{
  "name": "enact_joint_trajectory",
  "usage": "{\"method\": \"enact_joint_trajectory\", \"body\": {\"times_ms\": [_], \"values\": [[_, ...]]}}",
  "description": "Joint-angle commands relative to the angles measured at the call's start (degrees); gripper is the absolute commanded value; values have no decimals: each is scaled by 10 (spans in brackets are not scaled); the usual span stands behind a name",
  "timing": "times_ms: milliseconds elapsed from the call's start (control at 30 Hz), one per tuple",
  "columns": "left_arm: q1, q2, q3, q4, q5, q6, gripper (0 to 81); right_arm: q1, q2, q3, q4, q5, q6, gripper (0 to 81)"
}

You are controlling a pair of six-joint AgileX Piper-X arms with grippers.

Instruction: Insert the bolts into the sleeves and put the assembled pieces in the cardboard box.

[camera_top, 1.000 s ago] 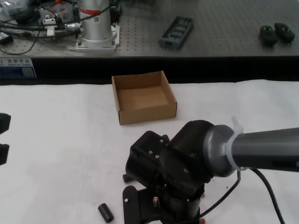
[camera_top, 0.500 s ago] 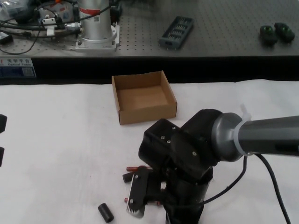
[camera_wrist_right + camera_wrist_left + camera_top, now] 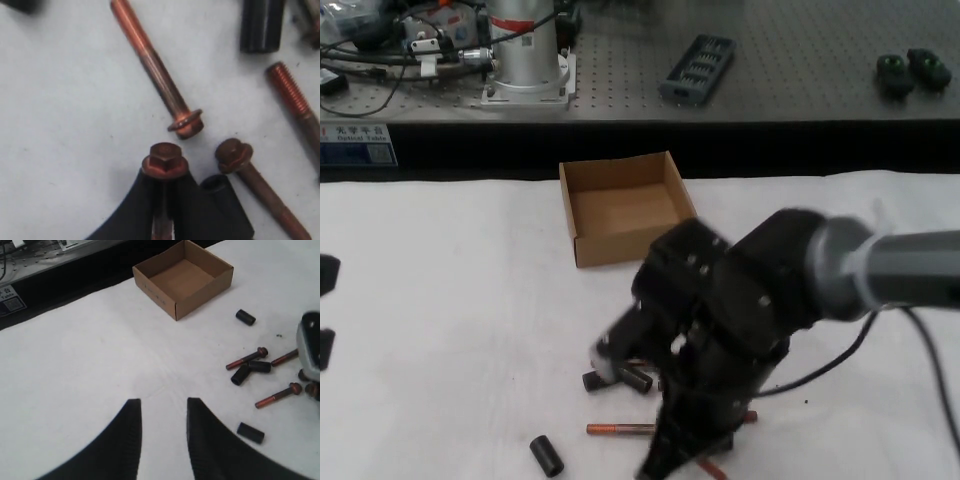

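Barely begun: the box [image 3: 155, 292] is empty, and loose bolts [image 3: 277, 395] and sleeves [image 3: 250, 432] lie on the surface [image 3: 75, 365] near it. The right tool [image 3: 164, 186] is clamped on one bolt [image 3: 164, 161] (no sleeve on it yet); the left tool [image 3: 162, 415] hangs with fingers apart, empty.

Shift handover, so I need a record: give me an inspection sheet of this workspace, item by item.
Surface: white cloth.
Job's things: cardboard box empty; bolts and black sleeves loose on the cloth, none seen assembled.
Clutter: nothing seen.
Grippers: right gripper shut on one bolt; left gripper open over bare cloth.
Cables: black cable hangs off the right arm; wire tangle on the perforated table behind.
Surroundings: that table also carries a metal post.
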Motion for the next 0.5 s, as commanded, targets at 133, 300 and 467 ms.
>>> {"method": "enact_joint_trajectory", "body": {"times_ms": [133,300,467], "values": [[-9,35,7,0,77,165,234,-15,-118,21,-112,-39,89,11],[-44,96,7,-3,114,249,234,-26,-221,67,-190,-47,155,11],[-88,176,7,-3,114,380,234,-30,-308,117,-189,-47,174,11]]}}
